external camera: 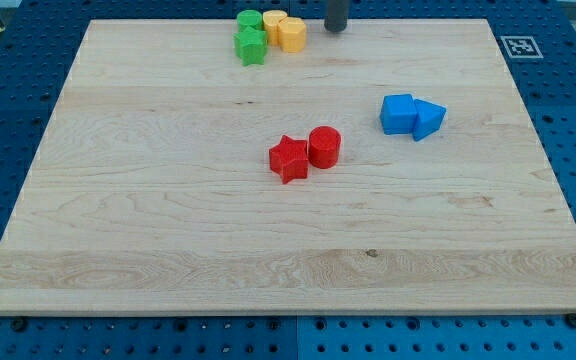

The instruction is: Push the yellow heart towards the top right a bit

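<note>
Blocks sit in three clusters on the wooden desk (pixel 168 260) in the single camera view. At the view's top, slightly left of centre, four pieces crowd together: a green cylinder (pixel 249 20) at the cluster's top left, a green star (pixel 252 46) just below it, the yellow heart touching the green ones on their right, and a yellow hexagon (pixel 292 34) at the cluster's right end, pressed against the heart. The heart lies close to the desk's top edge.

My tip (pixel 336 29) shows as a dark rod end at the view's top, just to the right of the yellow hexagon and apart from it, with bare wood between them. As for the end effector, it is a plain rod with nothing to open or close, and it has hold of nothing.

Near the middle of the desk a red star (pixel 289 159) touches a red cylinder (pixel 324 147) on its right. Toward the view's right, a blue cube (pixel 399 114) touches a blue wedge-shaped block (pixel 428 118).
</note>
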You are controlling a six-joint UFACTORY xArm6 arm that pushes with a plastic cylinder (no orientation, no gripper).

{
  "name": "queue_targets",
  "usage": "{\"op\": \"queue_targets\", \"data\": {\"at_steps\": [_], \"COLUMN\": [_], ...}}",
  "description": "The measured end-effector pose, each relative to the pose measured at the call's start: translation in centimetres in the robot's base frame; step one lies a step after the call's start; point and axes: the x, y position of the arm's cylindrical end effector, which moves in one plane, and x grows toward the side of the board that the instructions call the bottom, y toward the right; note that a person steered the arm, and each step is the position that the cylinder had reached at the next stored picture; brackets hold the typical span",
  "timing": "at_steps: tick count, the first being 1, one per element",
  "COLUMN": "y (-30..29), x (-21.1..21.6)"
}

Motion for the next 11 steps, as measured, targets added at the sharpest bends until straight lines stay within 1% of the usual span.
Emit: {"op": "queue_targets", "data": {"at_steps": [1, 3, 5, 8, 9, 10, 11], "y": [0.0, -5.7, -8.5, -10.9, -13.8, -15.0, -15.0], "x": [0.2, 0.0, 0.1, 0.1, 0.1, 0.1, 0.9]}}
